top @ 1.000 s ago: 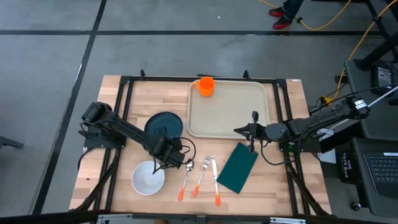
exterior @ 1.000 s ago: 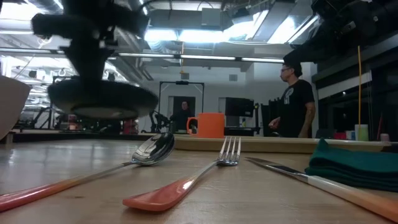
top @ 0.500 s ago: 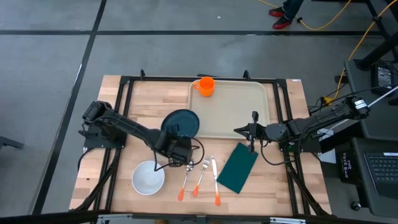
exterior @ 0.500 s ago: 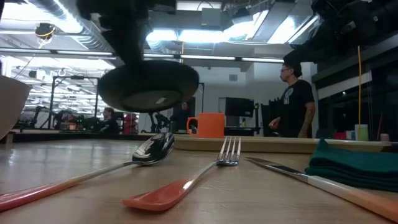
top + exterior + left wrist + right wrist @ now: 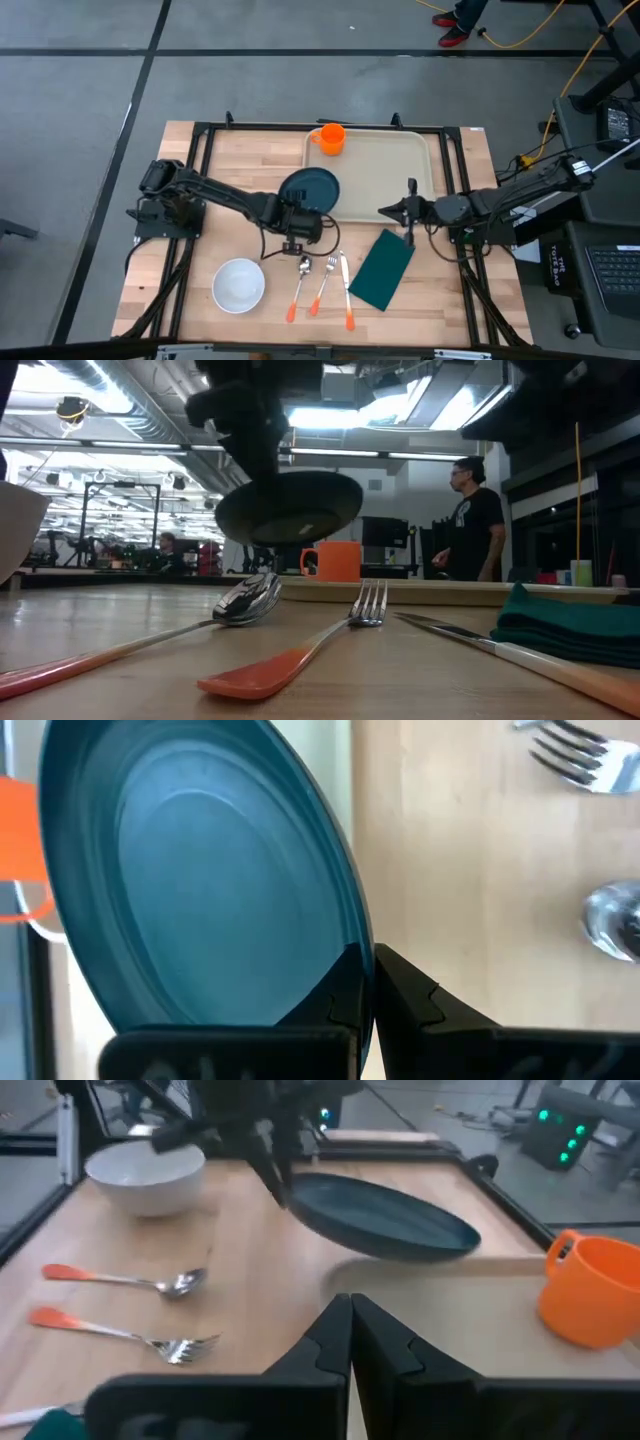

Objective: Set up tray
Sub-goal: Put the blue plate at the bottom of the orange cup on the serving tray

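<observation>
While plate [image 5: 309, 188] hovers, tray [image 5: 385, 195] long axis left-right.

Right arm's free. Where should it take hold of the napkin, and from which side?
Take the napkin at its upper corner, nearest the right end effector, coming straight down from above. It lies flat and slanted on the bare table, so only an edge pinch works; the knife crowds its other long side.

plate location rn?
In the high view, the teal plate is airborne in the left tool, overlapping the tray's left rim, just below the orange mug.
</observation>
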Robot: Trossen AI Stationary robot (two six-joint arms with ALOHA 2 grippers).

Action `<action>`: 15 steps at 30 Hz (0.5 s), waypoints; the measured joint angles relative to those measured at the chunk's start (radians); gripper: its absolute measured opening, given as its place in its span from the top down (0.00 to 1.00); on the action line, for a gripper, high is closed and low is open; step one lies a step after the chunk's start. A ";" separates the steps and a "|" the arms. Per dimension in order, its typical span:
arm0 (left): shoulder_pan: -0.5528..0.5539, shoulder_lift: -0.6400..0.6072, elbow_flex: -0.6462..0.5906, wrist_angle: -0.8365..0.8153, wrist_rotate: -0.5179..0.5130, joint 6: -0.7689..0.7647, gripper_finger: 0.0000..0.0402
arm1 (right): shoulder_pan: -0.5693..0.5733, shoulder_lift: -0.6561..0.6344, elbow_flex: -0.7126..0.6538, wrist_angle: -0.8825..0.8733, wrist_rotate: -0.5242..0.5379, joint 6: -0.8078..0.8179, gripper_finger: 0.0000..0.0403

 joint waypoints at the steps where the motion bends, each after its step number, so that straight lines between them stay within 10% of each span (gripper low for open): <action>1: 0.010 0.005 0.001 0.016 0.000 0.021 0.99 | 0.007 -0.025 0.000 -0.032 -0.002 0.000 0.97; 15: 0.136 0.071 0.110 0.129 0.027 0.296 0.99 | 0.132 -0.250 -0.102 -0.167 0.146 0.068 0.97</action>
